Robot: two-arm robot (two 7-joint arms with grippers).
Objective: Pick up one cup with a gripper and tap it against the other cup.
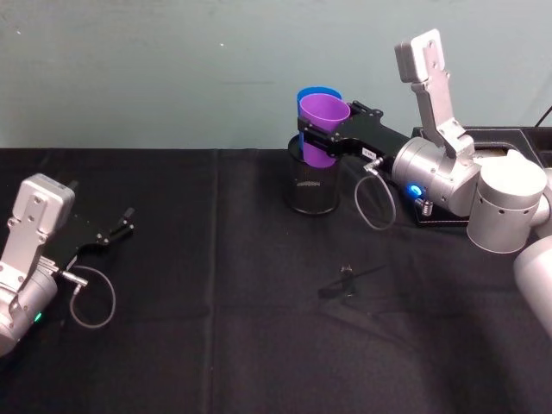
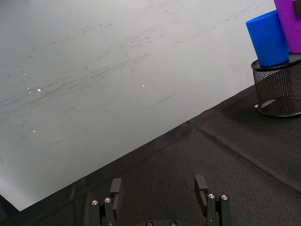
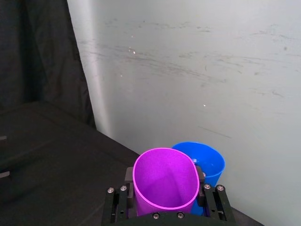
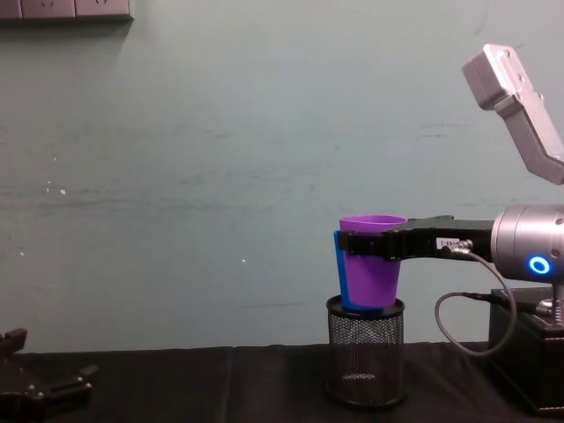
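Purple cup and blue cup, one each; one mesh holder.
Right pincer is gripping the smooth, tapered purple cup beside the blue one above the holder; left pincer is resting released.

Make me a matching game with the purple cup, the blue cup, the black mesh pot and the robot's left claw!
Things:
1. purple cup
2. blue cup
3. mesh holder
4. left gripper

States:
A. open, holding nothing
B. stands on the black table
C. clamped in the right gripper
D. sits on the mesh holder

Pairs: 1-C, 2-D, 3-B, 4-A
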